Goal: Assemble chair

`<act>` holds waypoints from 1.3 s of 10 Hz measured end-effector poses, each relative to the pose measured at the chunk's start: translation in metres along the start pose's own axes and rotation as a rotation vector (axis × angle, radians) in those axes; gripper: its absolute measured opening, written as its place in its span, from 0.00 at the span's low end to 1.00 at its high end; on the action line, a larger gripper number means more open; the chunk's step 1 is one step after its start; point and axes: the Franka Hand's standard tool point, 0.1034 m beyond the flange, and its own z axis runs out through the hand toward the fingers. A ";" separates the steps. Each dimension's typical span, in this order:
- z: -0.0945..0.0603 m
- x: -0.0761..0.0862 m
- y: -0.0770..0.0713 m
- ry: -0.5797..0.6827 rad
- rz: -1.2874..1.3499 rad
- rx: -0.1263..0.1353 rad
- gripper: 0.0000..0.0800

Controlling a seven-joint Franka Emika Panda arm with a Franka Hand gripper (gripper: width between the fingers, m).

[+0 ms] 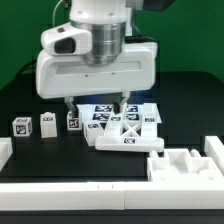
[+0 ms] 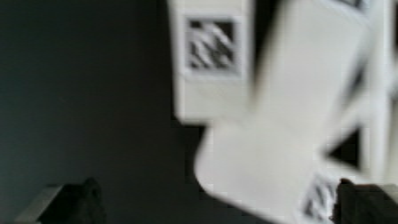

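My gripper (image 1: 95, 103) hangs open and empty just above the table, its two fingers wide apart. Below and to the exterior view's right of it lies a white X-braced chair panel (image 1: 126, 136) with a tag on it. Three small tagged chair blocks (image 1: 47, 124) stand in a row to the exterior view's left of the gripper. The wrist view is blurred: a white tagged chair part (image 2: 231, 90) lies under the gripper (image 2: 214, 205), reaching down between the dark fingertips (image 2: 75, 202), nearer one of them. Nothing is held.
The marker board (image 1: 105, 112) lies flat behind the panel, under the gripper. Plain white edge blocks line the table: a long bar (image 1: 70, 190) at the front, a stepped block (image 1: 186, 166) at the exterior view's right, and one (image 1: 5, 153) at its left.
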 end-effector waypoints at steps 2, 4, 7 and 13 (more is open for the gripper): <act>0.013 -0.017 0.012 0.010 -0.081 -0.015 0.81; 0.011 -0.014 0.010 0.011 -0.077 -0.015 0.81; 0.028 -0.025 0.007 -0.010 -0.061 -0.004 0.81; 0.045 -0.038 0.005 -0.020 -0.063 -0.008 0.81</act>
